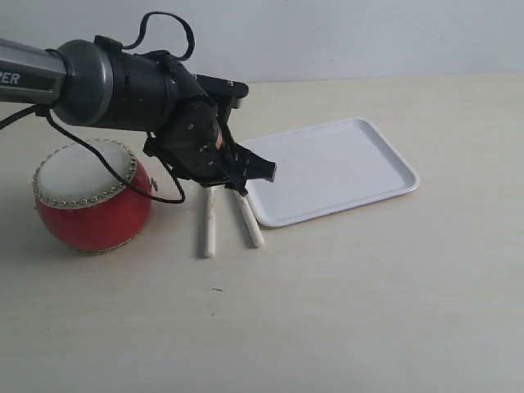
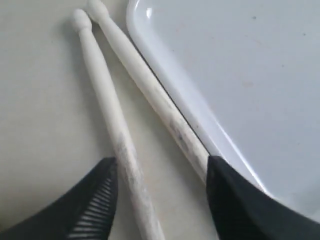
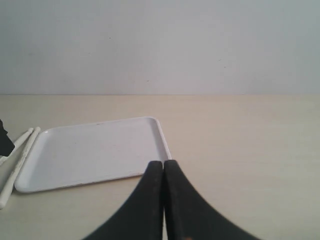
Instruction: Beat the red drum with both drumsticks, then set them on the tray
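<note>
The red drum point(image 1: 92, 196) stands upright on the table at the left. Both drumsticks lie side by side on the table between the drum and the tray point(image 1: 327, 168): one point(image 1: 210, 225) nearer the drum, the other point(image 1: 249, 219) along the tray's rim. My left gripper point(image 1: 237, 172) hangs open just above their far ends. In the left wrist view its jaws point(image 2: 161, 165) straddle both sticks point(image 2: 107, 100) point(image 2: 150, 85) beside the tray point(image 2: 240, 65), gripping neither. My right gripper point(image 3: 163, 162) is shut and empty, well above the table, facing the tray point(image 3: 95, 150).
The left arm's thick black body and its cable reach in from the left, above the drum. The right arm is outside the exterior view. Bare table lies in front of the sticks and to the right of the tray.
</note>
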`<state>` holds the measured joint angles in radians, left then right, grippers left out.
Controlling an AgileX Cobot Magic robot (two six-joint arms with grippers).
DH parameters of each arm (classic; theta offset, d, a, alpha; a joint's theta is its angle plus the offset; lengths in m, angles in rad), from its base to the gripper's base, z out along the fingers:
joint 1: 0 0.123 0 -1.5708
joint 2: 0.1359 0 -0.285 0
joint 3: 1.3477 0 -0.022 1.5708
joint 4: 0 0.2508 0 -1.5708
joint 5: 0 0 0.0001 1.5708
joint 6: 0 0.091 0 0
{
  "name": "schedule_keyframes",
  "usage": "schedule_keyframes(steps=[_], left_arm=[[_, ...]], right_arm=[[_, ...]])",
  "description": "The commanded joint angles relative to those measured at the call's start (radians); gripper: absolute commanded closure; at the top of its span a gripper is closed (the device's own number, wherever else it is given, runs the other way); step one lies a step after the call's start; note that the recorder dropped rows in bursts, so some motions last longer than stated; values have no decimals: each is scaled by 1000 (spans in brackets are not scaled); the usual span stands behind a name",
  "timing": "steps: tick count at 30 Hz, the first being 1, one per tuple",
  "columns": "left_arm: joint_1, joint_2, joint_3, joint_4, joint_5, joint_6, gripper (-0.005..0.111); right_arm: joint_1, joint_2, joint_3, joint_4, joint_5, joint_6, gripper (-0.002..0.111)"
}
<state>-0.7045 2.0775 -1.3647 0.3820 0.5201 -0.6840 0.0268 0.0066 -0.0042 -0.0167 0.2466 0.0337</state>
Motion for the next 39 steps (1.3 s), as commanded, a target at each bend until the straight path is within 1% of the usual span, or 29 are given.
schedule_keyframes(steps=[1, 6, 18, 22, 23, 26, 27, 35, 37, 39], left_arm=[[17, 29, -10, -33, 7, -29, 53], [19, 75, -10, -41, -2, -29, 53], [19, 79, -10, -45, 6, -33, 53], [38, 79, -10, -49, 11, -33, 53], [46, 79, -10, -59, 15, -33, 53], [82, 79, -10, -158, 8, -30, 53], [87, 79, -10, -161, 8, -30, 53], [83, 79, -10, -161, 5, -21, 53], [84, 79, -10, -185, 6, -9, 53], [84, 81, -10, -234, 2, 44, 53]], right_arm=[[-4, -7, 4, -7, -2, -5, 108], [-4, -7, 4, -7, -2, -5, 108], [-4, -7, 4, -7, -2, -5, 108], [-4, -7, 4, -7, -2, -5, 108], [-4, -7, 4, -7, -2, -5, 108], [-4, -7, 4, -7, -2, -5, 108], [-4, -7, 4, -7, -2, -5, 108], [-4, -7, 4, -7, -2, -3, 108], [-4, -7, 4, -7, -2, -3, 108], [-4, -7, 4, -7, -2, -3, 108]])
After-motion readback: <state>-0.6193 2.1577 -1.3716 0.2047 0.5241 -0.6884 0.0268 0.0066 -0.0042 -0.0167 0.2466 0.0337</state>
